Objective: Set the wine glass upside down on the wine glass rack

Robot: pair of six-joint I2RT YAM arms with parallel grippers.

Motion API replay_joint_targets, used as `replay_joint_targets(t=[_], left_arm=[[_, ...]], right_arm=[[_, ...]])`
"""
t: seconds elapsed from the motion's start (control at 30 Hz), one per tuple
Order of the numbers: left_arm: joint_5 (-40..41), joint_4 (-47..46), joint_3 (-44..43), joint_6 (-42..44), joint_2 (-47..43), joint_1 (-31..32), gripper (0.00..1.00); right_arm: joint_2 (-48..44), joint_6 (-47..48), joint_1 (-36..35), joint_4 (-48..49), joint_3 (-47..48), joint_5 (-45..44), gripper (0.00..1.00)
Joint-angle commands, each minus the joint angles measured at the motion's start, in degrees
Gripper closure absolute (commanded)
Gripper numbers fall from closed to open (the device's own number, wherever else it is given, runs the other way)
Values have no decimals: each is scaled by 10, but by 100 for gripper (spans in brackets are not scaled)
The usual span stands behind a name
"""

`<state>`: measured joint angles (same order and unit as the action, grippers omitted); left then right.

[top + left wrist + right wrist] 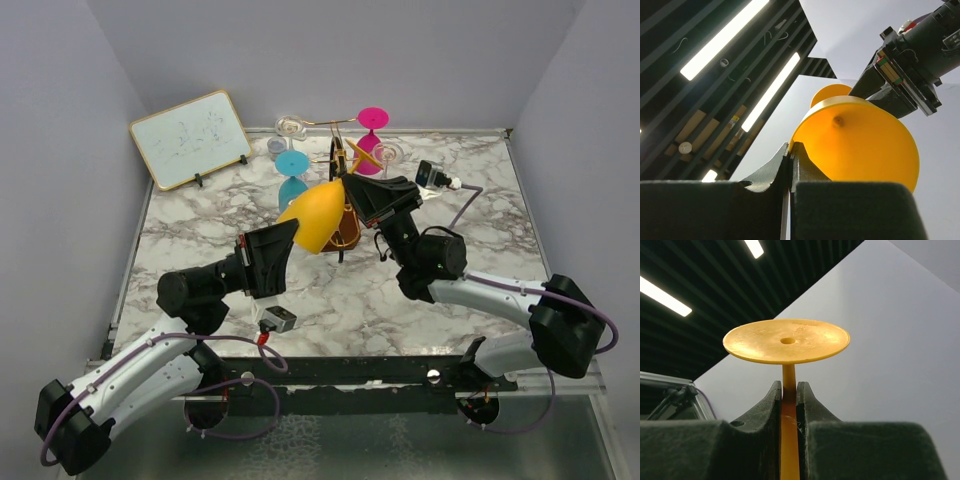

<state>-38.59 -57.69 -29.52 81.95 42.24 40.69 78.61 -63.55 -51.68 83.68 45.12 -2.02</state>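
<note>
A yellow wine glass (318,215) is held in the air between both arms, tilted, above the table's middle. My left gripper (288,235) is shut on the rim of its bowl (860,142); the fingertips (799,150) pinch the thin edge. My right gripper (355,192) is shut on the stem (789,385), just under the round foot (786,341). The wine glass rack (345,158), gold wire with a dark brown base (348,238), stands right behind the glass. The right gripper also shows in the left wrist view (880,87).
On the rack hang a pink glass (372,122), a blue glass (291,166) and two clear glasses (290,127). A small whiteboard (190,138) leans at the back left. The marble table (480,230) is walled on three sides.
</note>
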Motion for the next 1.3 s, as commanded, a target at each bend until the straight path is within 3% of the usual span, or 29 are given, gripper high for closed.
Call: replay_joint_targets(t=[0.0,0.33,0.4,0.57,0.77,1.03,1.27], left_arm=[[7,-13,-6,13,-7,-5,100],[-7,32,12,19,-16,-6,98],[2,48,12,20,-19,-6,90],[15,84,13,21,-25,-5,59],[15,86,22,8,-37,0,44],[79,128,13,-40,-52,1,39],[219,334,-113,-180,-39,1,39]], right_arm=[[24,-11,-8,84,2,42,96],[-1,33,-8,32,20,19,99],[-25,53,-8,-5,21,-7,99],[-75,159,-7,-97,61,-11,99],[-123,324,-7,-232,124,-6,99],[-212,511,-7,-402,131,-100,99],[-281,655,-7,-516,116,-192,99]])
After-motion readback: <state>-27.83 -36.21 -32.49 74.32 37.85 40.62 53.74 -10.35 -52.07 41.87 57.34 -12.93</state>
